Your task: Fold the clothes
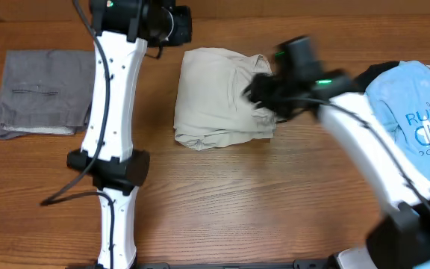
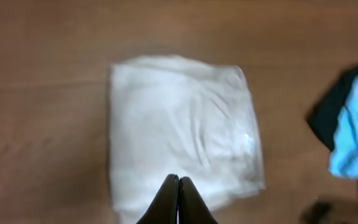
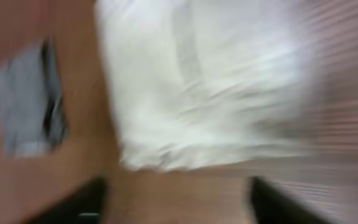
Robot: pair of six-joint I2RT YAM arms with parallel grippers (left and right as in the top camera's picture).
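Mid-table, khaki trousers [image 1: 219,97] lie folded into a compact bundle. Right gripper [image 1: 263,91] sits blurred at their right edge, jaws spread, holding nothing, probably letting the fold settle. Left gripper [image 2: 179,182] hovers beyond their far edge, pressed together, empty, moving, clear of them
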